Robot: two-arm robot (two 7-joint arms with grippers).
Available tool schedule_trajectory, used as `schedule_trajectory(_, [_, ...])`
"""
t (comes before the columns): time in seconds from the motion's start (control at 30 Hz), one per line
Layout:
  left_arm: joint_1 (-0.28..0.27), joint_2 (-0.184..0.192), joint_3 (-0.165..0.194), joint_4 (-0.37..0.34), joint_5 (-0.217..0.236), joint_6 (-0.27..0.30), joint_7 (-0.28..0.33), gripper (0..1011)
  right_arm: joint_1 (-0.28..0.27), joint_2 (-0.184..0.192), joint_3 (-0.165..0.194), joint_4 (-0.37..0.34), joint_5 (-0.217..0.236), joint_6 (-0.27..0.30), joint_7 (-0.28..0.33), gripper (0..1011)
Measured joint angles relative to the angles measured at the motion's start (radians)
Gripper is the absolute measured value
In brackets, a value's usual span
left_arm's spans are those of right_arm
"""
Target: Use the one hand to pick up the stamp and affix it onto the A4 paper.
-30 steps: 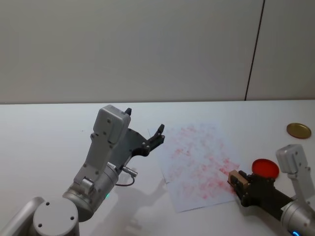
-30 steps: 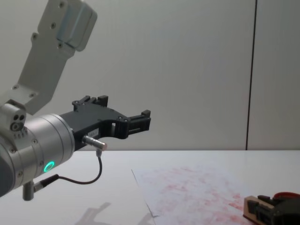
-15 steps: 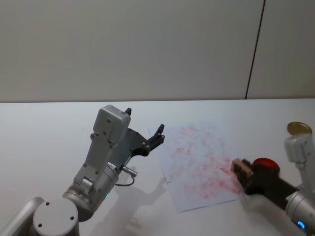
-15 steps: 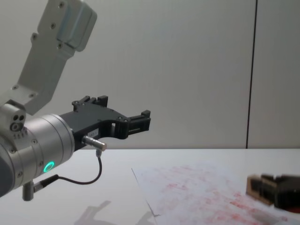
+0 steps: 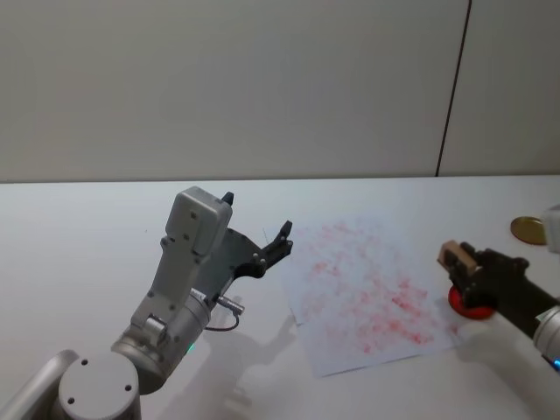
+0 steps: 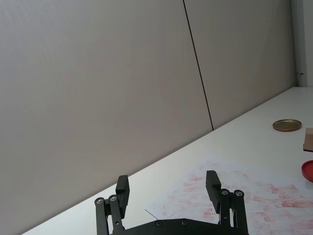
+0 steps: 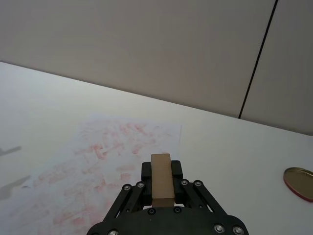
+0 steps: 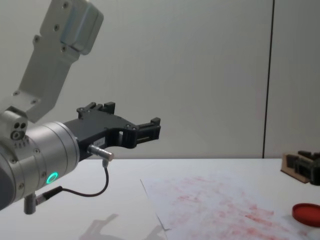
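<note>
Right gripper (image 5: 461, 267): up in the air over the right side of the desk (image 5: 79, 227). Its jaws are squeezed tight on the stamp.
Stamp (image 5: 457, 257): a little tan wood block, held off the desk. It is above the red ink pad, just past the right edge of the paper.
A4 paper (image 5: 363, 293): lies flat on the desk, covered in pink-red marks. Nothing touches it.
Red ink pad (image 5: 468, 304): round and flat, on the desk just beside the paper.
Gold lid (image 5: 528, 229): farther back on the right.
Left gripper (image 5: 258, 236): held up in the air, left of the paper. Its jaws are spread apart with nothing between them.
</note>
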Motion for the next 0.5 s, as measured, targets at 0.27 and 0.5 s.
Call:
schedule_trajectory(0.27, [0.0, 0.0, 0.0, 0.0, 0.0, 0.0, 0.0, 993, 0.009, 0.01, 0.013, 0.029, -0.003, 0.012, -0.009, 220])
schedule_trajectory(0.5, [0.0, 0.0, 0.0, 0.0, 0.0, 0.0, 0.0, 993, 0.014, 0.014, 0.018, 0.063, -0.006, 0.021, -0.01, 220])
